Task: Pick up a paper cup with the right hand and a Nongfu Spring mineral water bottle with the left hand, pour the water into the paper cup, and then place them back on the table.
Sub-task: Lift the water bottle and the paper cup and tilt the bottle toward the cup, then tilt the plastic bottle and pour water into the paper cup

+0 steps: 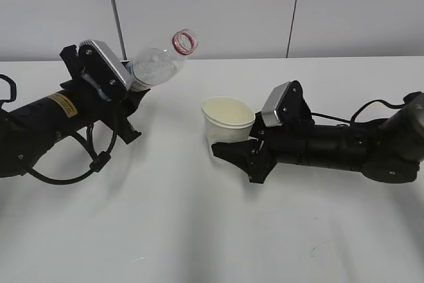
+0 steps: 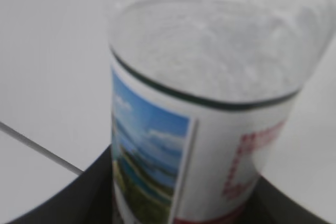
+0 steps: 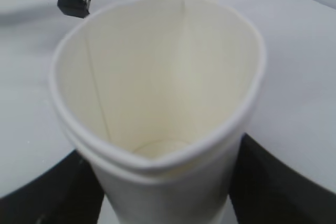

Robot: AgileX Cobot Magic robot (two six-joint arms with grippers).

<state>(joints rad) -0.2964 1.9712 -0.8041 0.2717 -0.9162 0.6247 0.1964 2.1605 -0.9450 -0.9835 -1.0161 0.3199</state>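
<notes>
The left hand (image 1: 126, 94) is at the left of the outside view. It grips the bottle (image 1: 158, 65) tight near its bottom end. The bottle leans to the upper right, up off the table (image 1: 199, 230), and its open mouth with the red ring points toward the right. In the left wrist view the bottle (image 2: 210, 103) fills the frame, with its label low down and the clear part above.

The right hand (image 1: 232, 154) is in the middle right of the outside view. It squeezes the cup (image 1: 227, 122), and the cup's rim is pressed a bit out of round. The cup stands almost upright, well apart from the bottle's mouth. In the right wrist view the cup (image 3: 157, 103) looks dry and bare inside. I cannot see any water.
</notes>
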